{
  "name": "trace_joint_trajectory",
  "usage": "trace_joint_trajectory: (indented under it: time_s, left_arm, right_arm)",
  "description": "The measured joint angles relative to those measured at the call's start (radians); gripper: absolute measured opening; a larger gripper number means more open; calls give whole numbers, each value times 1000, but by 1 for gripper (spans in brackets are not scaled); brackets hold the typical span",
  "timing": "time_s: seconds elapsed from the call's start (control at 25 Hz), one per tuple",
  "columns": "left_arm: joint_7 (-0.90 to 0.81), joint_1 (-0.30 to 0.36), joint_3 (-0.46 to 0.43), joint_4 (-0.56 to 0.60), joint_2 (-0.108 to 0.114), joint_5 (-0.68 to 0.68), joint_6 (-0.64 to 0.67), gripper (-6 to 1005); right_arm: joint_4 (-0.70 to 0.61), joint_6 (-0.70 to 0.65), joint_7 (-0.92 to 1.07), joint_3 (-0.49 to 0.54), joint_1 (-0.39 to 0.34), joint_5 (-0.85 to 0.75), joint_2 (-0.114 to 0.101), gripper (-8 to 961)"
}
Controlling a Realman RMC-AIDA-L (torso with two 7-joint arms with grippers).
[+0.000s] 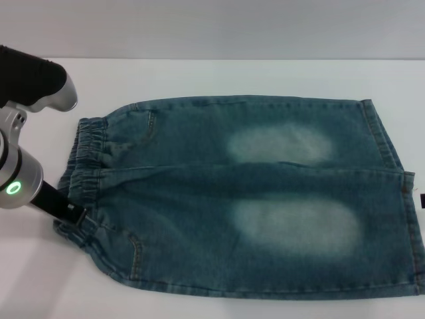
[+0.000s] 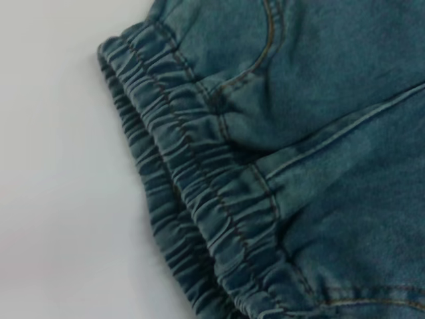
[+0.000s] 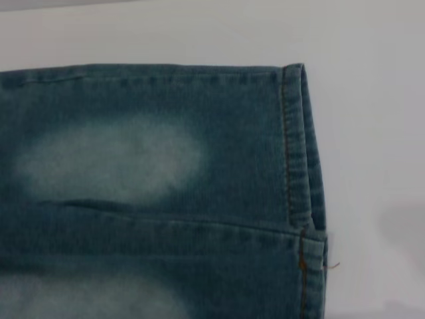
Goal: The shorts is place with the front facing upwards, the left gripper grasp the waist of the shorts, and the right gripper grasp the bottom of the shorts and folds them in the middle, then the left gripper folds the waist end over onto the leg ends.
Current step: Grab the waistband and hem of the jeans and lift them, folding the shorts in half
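The blue-green denim shorts (image 1: 265, 199) lie flat on the white table, front up, with pale faded patches on both legs. The puckered elastic waist (image 1: 83, 159) is at the left and the straight leg ends (image 1: 398, 199) at the right. My left gripper (image 1: 76, 218), on the silver arm with the green ring light, pinches the near corner of the waist. The left wrist view shows that waistband (image 2: 199, 199) close up, with no fingers in it. A small black part of my right gripper (image 1: 422, 199) shows at the right edge, beside the leg ends. The right wrist view shows a leg hem (image 3: 302, 153).
The white table (image 1: 219, 76) surrounds the shorts, with bare surface behind them and to the left of the waist. The near side seam of the shorts (image 1: 265, 292) runs close to the front edge of the head view.
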Motion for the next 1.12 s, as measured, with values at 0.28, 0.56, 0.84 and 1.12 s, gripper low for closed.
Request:
trace_joint_trajectory:
  time_s: [0.28, 0.56, 0.84, 1.12]
  left_arm:
    - [-3, -7, 1, -18, 0, 5, -10, 30]
    - [-6, -3, 16, -2, 0, 7, -11, 30]
    - [-7, -2, 19, -7, 0, 7, -12, 29]
    - [-7, -11, 22, -1, 0, 7, -6, 30]
  right_arm:
    - [1, 7, 12, -50, -27, -2, 1, 769]
    - [-9, 6, 24, -77, -53, -7, 2, 768]
    - [-58, -1, 33, -119, -70, -7, 2, 769]
    - [-115, -41, 38, -169, -70, -9, 2, 768]
